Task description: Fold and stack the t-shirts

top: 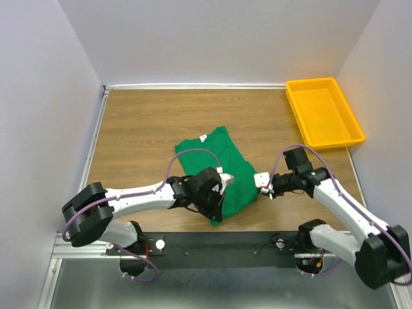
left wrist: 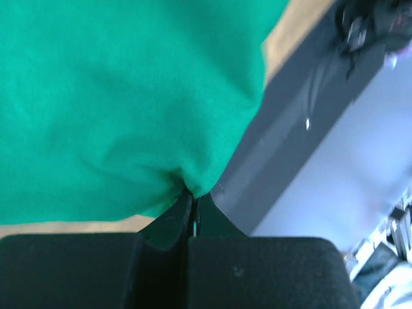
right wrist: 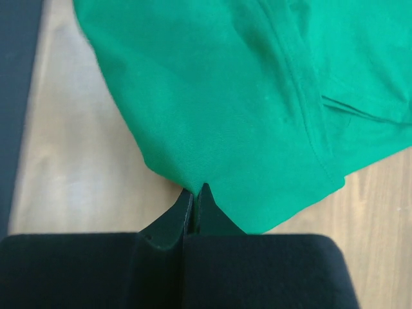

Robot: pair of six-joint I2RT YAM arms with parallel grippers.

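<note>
A green t-shirt (top: pixel 219 161) lies partly folded on the wooden table, collar toward the back. My left gripper (top: pixel 217 205) is shut on its near lower corner, and the cloth (left wrist: pixel 122 96) bunches at the tips in the left wrist view (left wrist: pixel 193 193). My right gripper (top: pixel 259 187) is shut on the shirt's right edge. In the right wrist view the fabric (right wrist: pixel 219 84) is pinched at the tips (right wrist: pixel 195 191), with a seam and folded layers to the right.
An empty orange tray (top: pixel 324 112) stands at the back right of the table (top: pixel 141 129). The black base rail (top: pixel 212 248) runs along the near edge, just below the left gripper. White walls close in the left, back and right sides.
</note>
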